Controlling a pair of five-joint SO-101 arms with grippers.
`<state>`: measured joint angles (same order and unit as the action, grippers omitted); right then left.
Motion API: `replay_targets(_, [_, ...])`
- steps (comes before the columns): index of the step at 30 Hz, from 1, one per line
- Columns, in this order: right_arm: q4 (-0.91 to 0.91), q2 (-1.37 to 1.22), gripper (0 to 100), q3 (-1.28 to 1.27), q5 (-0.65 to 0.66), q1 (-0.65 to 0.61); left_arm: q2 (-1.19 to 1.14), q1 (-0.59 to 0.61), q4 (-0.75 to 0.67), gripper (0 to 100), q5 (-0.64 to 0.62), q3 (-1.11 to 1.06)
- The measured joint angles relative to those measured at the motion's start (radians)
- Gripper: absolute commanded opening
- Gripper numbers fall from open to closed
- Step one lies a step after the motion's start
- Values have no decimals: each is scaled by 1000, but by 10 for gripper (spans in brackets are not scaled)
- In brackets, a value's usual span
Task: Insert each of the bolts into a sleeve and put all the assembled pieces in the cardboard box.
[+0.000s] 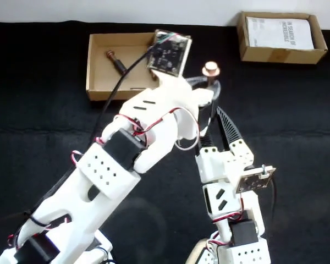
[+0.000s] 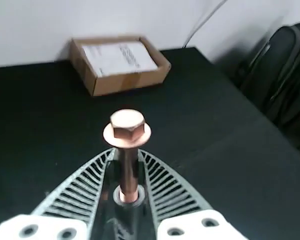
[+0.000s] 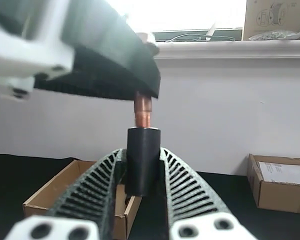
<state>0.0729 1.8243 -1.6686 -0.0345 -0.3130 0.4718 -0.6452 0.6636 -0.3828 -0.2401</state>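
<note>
A copper bolt [image 2: 126, 131] stands head up with my left gripper [image 2: 126, 155] shut on its shank. Its hex head [image 1: 211, 69] shows just right of the left wrist in the high view. Below it, my right gripper [image 3: 142, 155] is shut on an upright black sleeve [image 3: 143, 160]. The bolt's lower shank [image 3: 143, 111] enters the sleeve's top, and the sleeve's rim [image 2: 125, 197] rings the shank. Both are held in the air right of the open cardboard box [image 1: 102, 77]. At least two bolt-and-sleeve pieces lie inside that box.
A second cardboard box [image 1: 280, 36] with a printed sheet in it sits at the back right of the black table. The left arm's body [image 1: 110, 165] crosses the table's middle. A dark bag [image 2: 285, 75] stands beyond the table's right edge.
</note>
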Motion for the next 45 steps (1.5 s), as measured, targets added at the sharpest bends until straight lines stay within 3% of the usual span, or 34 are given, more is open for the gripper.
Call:
replay_targets(13, [0, 0, 6, 0, 2, -2, 2, -2, 121, 25, 2, 32])
replay_targets(19, [0, 0, 6, 0, 2, 0, 3, -2, 184, 249, 40, 32])
replay_targets(22, [0, -2, 6, 0, 2, -2, 3, -6, 259, 309, 48, 43])
replay_targets(34, [0, -2, 6, 0, 2, 0, 9, 12, 468, 312, 48, 81])
replay_targets(40, [-20, -2, 6, 0, 9, 0, 117, 92, 580, 312, 51, 109])
replay_targets(45, [-92, -2, 6, 0, 109, 0, 216, 189, 666, 312, 51, 109])
